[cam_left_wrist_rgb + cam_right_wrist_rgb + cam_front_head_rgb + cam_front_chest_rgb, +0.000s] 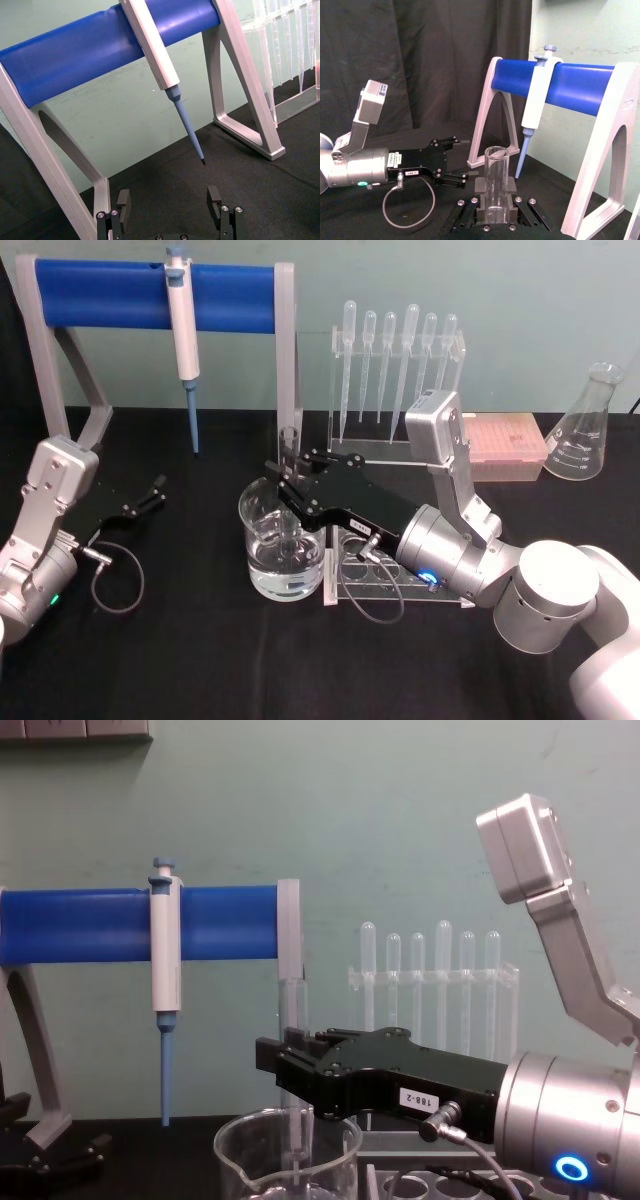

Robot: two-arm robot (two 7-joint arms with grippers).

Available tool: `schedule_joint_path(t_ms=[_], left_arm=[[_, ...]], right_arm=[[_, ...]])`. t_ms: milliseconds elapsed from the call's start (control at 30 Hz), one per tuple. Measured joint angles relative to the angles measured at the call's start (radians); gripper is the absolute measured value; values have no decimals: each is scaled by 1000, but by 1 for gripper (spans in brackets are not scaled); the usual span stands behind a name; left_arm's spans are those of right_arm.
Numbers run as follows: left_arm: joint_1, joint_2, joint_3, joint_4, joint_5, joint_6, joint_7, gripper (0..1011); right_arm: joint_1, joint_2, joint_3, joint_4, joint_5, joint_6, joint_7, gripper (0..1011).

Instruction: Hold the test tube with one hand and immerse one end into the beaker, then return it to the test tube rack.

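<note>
Glass test tube [496,165], R gripper [496,187]; in beaker [242,1168]

Even, diffuse light from above fills my bench. The black worktop [200,660] absorbs it and shows almost no shadows. Soft highlights streak the blue bar [100,55] and glint on the beaker [272,558] rim; a blue indicator [572,1167] glows on my right arm [590,1105].

In the chest view the right gripper [288,1062] covers the middle of the test tube [293,1008], and the bottom edge cuts off the beaker [238,1160]. In the head view the right arm hides much of the test tube rack [343,582].
</note>
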Motion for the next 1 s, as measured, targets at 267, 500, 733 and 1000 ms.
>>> schedule_joint_path(t_ms=[267, 500, 733, 1000], left_arm=[[0, 0, 0, 0, 0, 0, 0, 1000], [0, 0, 0, 0, 0, 0, 0, 1000], [0, 0, 0, 0, 0, 0, 0, 1000], [0, 0, 0, 0, 0, 0, 0, 1000]], right_arm=[[0, 0, 0, 0, 0, 0, 0, 238], [0, 0, 0, 0, 0, 0, 0, 238], [0, 0, 0, 0, 0, 0, 0, 238], [0, 0, 0, 0, 0, 0, 0, 238]])
